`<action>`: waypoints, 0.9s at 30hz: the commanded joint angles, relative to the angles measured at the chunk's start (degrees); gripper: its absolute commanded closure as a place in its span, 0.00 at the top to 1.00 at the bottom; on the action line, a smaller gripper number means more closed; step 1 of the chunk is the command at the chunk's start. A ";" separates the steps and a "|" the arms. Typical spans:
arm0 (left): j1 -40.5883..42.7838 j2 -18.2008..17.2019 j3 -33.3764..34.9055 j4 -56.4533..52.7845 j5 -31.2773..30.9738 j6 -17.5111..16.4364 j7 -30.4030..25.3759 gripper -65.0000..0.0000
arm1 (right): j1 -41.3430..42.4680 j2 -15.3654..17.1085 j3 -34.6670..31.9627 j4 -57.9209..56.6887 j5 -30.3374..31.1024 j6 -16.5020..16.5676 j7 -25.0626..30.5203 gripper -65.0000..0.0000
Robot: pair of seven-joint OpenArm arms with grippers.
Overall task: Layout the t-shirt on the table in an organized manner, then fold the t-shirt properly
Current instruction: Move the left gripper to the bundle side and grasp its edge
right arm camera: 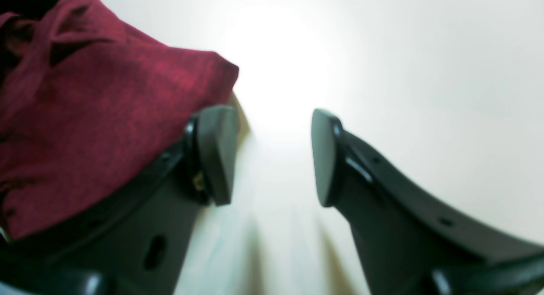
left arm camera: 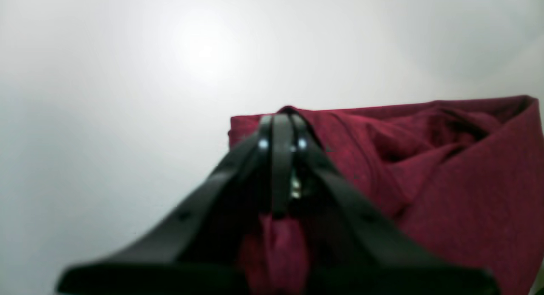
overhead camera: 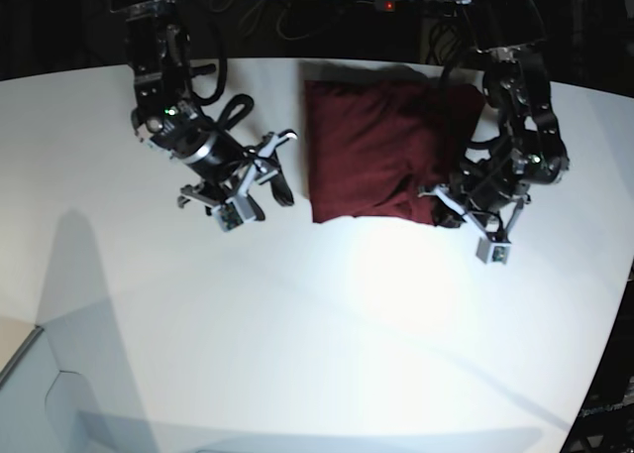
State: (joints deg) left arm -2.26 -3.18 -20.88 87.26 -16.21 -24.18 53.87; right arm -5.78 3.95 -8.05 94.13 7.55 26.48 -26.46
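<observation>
Left wrist view: my left gripper (left arm camera: pixel 282 120) is pinched tight on a fold of the t-shirt (left arm camera: pixel 446 159), maroon cloth bunched between its fingers, presumably so I can drag that corner out flat. The rest lies rumpled just beyond on the table (left arm camera: pixel 127 95). My right gripper (right arm camera: pixel 272 154) hangs spread and empty, shirt edge just beside its left finger.

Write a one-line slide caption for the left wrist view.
Left gripper pinched shut on a corner of the maroon t-shirt, which lies bunched on the white table.
</observation>
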 commanded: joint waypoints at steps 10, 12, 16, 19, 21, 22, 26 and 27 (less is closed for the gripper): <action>-3.58 -1.61 -7.03 1.13 -0.89 -0.12 -1.34 0.00 | 0.64 0.14 0.36 0.95 0.67 0.03 1.45 0.45; -4.73 -1.70 -8.17 1.13 -0.89 -0.12 -1.34 0.00 | 0.64 0.14 0.36 0.86 0.67 0.03 1.45 0.45; -7.01 -1.70 -9.58 0.60 -0.54 -0.12 -1.34 0.00 | 0.55 0.14 0.36 0.86 0.67 0.03 1.27 0.45; -7.89 -1.70 -9.40 -0.36 -0.54 -0.12 -1.34 0.00 | 0.55 0.14 0.36 0.86 0.58 0.03 1.27 0.45; -8.51 -1.70 -9.49 -1.07 -0.54 -0.12 -1.34 0.00 | 0.55 0.14 0.36 0.86 0.58 0.03 1.18 0.45; -8.77 -1.70 -9.58 -1.59 -0.54 -0.12 -1.34 0.00 | 0.55 0.23 0.36 0.86 0.58 0.03 1.18 0.45; -8.59 -1.70 -9.84 -1.86 -0.89 -0.21 -0.81 0.01 | 0.55 1.02 0.36 0.86 0.58 0.03 1.27 0.45; -8.51 -1.70 -9.58 -1.15 -0.98 -0.30 -0.55 0.01 | 0.55 1.02 0.36 0.86 0.58 0.03 1.18 0.45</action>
State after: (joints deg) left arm -9.50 -4.43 -30.57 84.58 -16.08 -24.18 54.22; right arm -5.76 4.93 -7.62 94.08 7.51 26.48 -26.74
